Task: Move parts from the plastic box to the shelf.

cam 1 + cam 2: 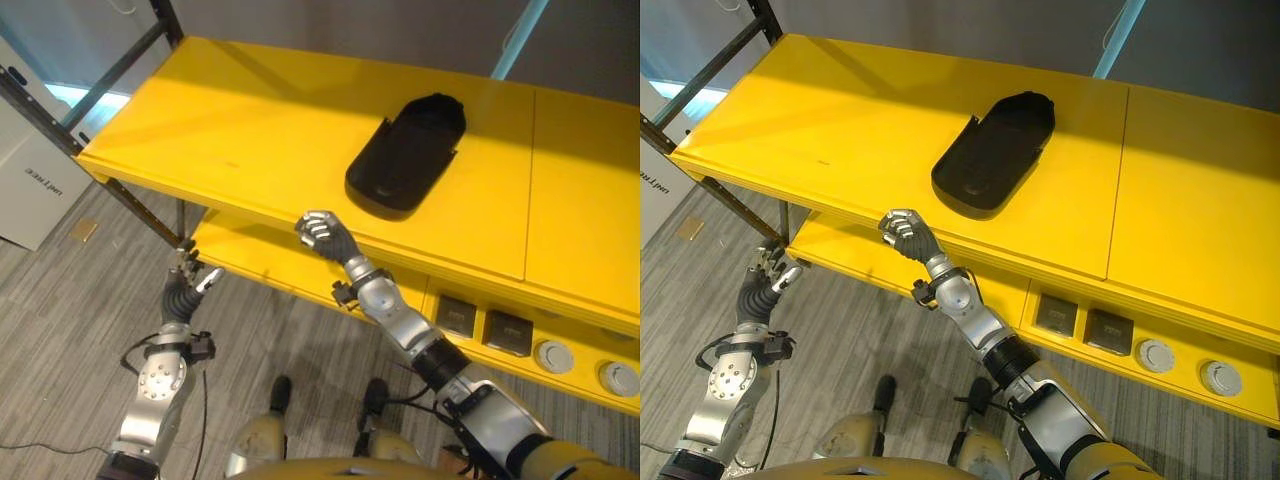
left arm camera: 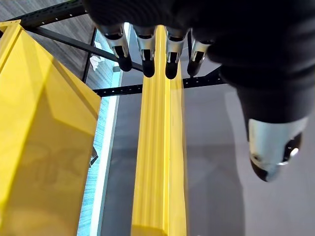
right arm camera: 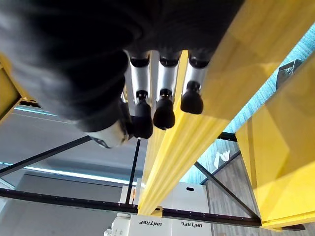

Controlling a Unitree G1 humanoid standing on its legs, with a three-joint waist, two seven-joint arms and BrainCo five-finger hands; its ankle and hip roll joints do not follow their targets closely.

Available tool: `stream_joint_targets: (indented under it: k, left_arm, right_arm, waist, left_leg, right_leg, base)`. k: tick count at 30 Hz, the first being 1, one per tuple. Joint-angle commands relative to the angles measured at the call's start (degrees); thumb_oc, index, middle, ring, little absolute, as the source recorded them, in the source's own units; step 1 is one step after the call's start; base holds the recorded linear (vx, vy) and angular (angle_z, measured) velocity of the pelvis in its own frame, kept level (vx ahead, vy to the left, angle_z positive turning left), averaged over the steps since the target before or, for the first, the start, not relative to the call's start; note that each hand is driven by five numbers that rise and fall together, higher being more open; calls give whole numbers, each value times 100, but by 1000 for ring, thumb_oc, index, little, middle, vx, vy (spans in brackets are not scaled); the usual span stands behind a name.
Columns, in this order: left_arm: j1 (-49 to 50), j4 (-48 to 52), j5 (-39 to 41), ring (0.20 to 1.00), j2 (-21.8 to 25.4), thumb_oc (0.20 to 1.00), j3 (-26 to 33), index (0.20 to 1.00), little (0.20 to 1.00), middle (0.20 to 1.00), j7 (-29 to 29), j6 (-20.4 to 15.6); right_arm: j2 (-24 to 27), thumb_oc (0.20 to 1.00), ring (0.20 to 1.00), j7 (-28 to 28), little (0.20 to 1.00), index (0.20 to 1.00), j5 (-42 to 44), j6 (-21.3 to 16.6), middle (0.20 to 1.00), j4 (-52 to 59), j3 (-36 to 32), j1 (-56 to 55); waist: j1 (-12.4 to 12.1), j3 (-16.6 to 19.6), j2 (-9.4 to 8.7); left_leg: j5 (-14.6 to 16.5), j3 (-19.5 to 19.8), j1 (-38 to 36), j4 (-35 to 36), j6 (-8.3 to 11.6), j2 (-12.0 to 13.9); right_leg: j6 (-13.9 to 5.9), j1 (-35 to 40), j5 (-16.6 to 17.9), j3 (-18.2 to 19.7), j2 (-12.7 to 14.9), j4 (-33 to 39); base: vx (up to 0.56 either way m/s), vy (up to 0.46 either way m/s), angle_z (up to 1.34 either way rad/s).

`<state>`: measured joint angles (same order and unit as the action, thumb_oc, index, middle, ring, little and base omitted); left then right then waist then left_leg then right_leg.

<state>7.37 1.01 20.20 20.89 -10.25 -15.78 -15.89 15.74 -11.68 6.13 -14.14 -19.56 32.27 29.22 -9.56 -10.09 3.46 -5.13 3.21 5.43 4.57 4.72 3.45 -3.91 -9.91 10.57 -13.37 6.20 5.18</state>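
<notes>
While black part (image 1: 405,155) lay flat on top shelf (image 1: 250,130), right hand (image 1: 322,234) hung clenched, empty, below shelf's front edge. Left hand (image 1: 190,280) relaxed, low, holding nothing. Best withdraw right arm clear of edge.

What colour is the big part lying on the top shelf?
The part is black, clearest in the left eye view.

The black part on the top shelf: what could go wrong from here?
The black part lies close to the front edge of the top shelf, so a bump could push it off. The right hand, its fingers curled and holding nothing, sits just below that edge; rising from there, it might catch the shelf.
</notes>
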Motion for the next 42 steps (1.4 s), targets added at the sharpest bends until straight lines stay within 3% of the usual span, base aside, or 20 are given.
stream_joint_targets:
  k: [1,9,16,21,33,42]
  left_arm:
    - [-294,88,102,1000,286,1000,-165,1000,1000,1000,72,-208]
    - [-339,85,124,1000,283,1000,-261,1000,1000,1000,115,-175]
    - [-234,51,135,1000,160,1000,-110,1000,1000,1000,182,-105]
    - [-123,131,265,1000,141,1000,-56,1000,1000,1000,224,-103]
    - [-94,143,256,1000,189,1000,-77,1000,1000,1000,239,-80]
    - [-139,27,149,1000,301,1000,-222,1000,1000,1000,310,-54]
  right_arm:
    - [-37,200,200,-505,200,200,123,-113,200,-404,-568,678]
    - [160,200,200,-630,200,200,492,-209,200,-532,-935,865]
    - [343,200,200,-231,200,200,879,-660,200,1506,-1256,310]
    - [386,200,200,-147,200,200,669,-641,200,1904,-1033,254]
    - [320,200,200,-73,200,200,544,-331,200,1248,-556,486]
    - [155,200,200,-172,200,200,726,-254,200,541,-540,748]
  waist:
    - [-61,48,-92]
    - [-60,23,-33]
    - [91,9,-59]
    - [189,20,-109]
    - [254,-67,-199]
    - [189,-189,-156]
  left_leg:
    - [404,72,174,43,-92,-208]
    - [406,52,227,43,-112,-218]
    - [461,-9,199,43,-120,-207]
    - [493,-65,172,43,-128,-201]
    - [509,-88,172,43,-146,-178]
    - [447,-7,349,43,-149,-207]
  right_leg:
    - [-325,708,-979,-11,179,-18]
    - [-331,627,-978,23,171,-18]
    - [-336,627,-1017,84,165,-18]
    - [-334,622,-1022,141,157,-18]
    - [-320,572,-1005,203,142,-18]
    - [-314,441,-967,171,140,-18]
  base:
    - [0,0,0]
    - [0,0,0]
    - [13,-4,-1]
    - [15,2,-7]
    - [3,1,-4]
    - [-6,-1,0]
